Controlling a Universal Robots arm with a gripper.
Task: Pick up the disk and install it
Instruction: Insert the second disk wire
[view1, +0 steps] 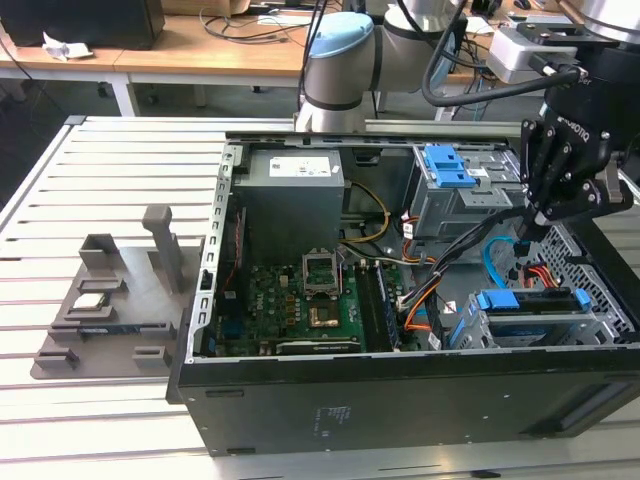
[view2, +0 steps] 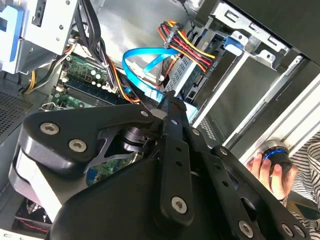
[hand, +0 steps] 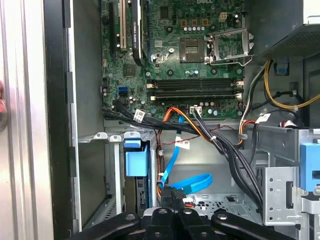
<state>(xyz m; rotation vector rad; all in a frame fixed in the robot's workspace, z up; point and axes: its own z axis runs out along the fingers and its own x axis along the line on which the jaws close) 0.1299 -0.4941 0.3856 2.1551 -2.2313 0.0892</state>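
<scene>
- The computer case (view1: 400, 400) lies open on the slatted table, and it fills the middle and right of the exterior view.
- The gripper (view1: 527, 232) hangs at the right edge of the exterior view, with its tip down inside the case. Its fingers are pressed together to one narrow point in both wrist views, and I see nothing between them.
- The disk (view1: 530, 301) is in the lower right of the exterior view. It sits in the drive bay near the front wall of the case, and its blue rail faces up. It seems to be in its place already, but I cannot tell if it is pushed fully home.
- The gripper tip is just above and behind the disk, near the blue flat cable (view1: 492, 262). I cannot tell if it touches the cable.
- The red and yellow power wires (view2: 182, 42) run to the rear of the bay, close beside this cable.
- Risk, as I judge it: the tip is very close to the loose cables. A sideways move could hook the blue loop and pull its plug out.
- A too hard push down could press on the disk at an angle and jam its rail in the bay.
- A person's hand (view2: 260, 167) holds a small device outside the case wall. A wide swing of the arm could come near to it.
- The grey cage (view1: 455, 195) with the blue latch stands in the upper right, beside the gripper. The arm could bump it.
</scene>
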